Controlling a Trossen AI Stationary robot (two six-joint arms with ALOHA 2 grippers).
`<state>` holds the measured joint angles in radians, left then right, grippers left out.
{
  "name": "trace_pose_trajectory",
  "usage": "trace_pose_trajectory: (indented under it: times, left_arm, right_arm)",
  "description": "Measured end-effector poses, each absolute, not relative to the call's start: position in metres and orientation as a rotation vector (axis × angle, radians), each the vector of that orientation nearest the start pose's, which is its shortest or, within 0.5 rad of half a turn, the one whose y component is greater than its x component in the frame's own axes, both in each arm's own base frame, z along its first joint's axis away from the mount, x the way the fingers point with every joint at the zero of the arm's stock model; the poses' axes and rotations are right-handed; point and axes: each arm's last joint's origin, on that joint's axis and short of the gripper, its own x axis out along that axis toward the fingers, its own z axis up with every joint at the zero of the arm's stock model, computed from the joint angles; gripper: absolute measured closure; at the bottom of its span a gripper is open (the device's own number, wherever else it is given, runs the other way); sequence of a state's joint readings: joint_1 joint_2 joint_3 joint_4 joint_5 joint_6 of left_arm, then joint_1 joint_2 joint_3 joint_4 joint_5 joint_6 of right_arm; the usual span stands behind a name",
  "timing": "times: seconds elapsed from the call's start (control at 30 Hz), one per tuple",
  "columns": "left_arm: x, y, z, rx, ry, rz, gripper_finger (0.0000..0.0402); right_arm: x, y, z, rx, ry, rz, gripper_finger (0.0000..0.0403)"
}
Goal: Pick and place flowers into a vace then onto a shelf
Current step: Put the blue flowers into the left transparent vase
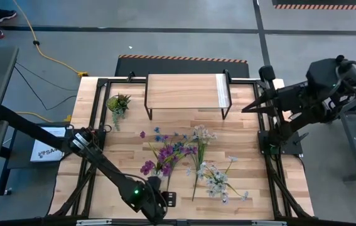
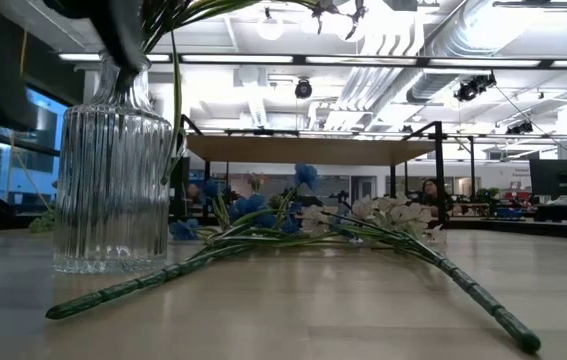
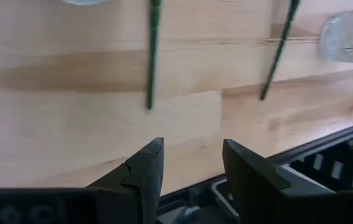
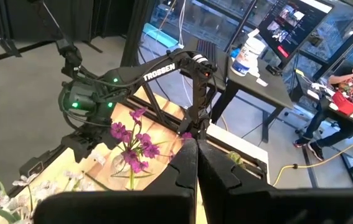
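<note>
The purple flowers point(image 1: 156, 162) stand in a ribbed glass vase point(image 2: 111, 190) near the table's near edge, stems down in it. A blue spray point(image 1: 168, 141) and one white-pink spray point(image 1: 204, 135) point(image 1: 218, 179) lie flat on the table, stems toward the near edge. My left gripper point(image 3: 192, 165) hangs open over bare wood by the near edge, beside the vase, just short of two stem ends point(image 3: 150, 102). My right gripper point(image 4: 195, 163) is shut and raised at the table's far right point(image 1: 267, 74). The shelf point(image 1: 187, 91) stands at the far edge.
A small green potted plant point(image 1: 118, 103) stands left of the shelf. The black frame rail point(image 3: 325, 158) runs along the near edge right by my left fingers. Bare wood lies left of the vase and between the sprays and the shelf. People sit in the room behind point(image 4: 350, 81).
</note>
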<state>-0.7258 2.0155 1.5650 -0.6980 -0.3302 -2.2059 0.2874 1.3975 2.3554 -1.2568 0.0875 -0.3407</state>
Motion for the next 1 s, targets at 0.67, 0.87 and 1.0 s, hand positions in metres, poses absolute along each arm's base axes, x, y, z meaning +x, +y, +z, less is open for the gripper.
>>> trace_pose_trajectory:
  times: [0.67,0.87,1.0]
  left_arm:
    - [0.329,-0.264,0.173,-1.357,0.855,0.905,0.0204]
    - [0.333,-0.267,0.162,-1.362,0.89,0.895,0.0204]
    - [0.335,-0.268,0.159,-1.367,0.882,0.881,0.0204]
  right_arm:
    - [0.162,0.047,0.565,-0.404,0.293,0.296,0.0403]
    - [0.162,0.047,0.565,-0.4,0.292,0.295,0.0402]
    - [0.162,0.047,0.565,-0.396,0.292,0.293,0.0403]
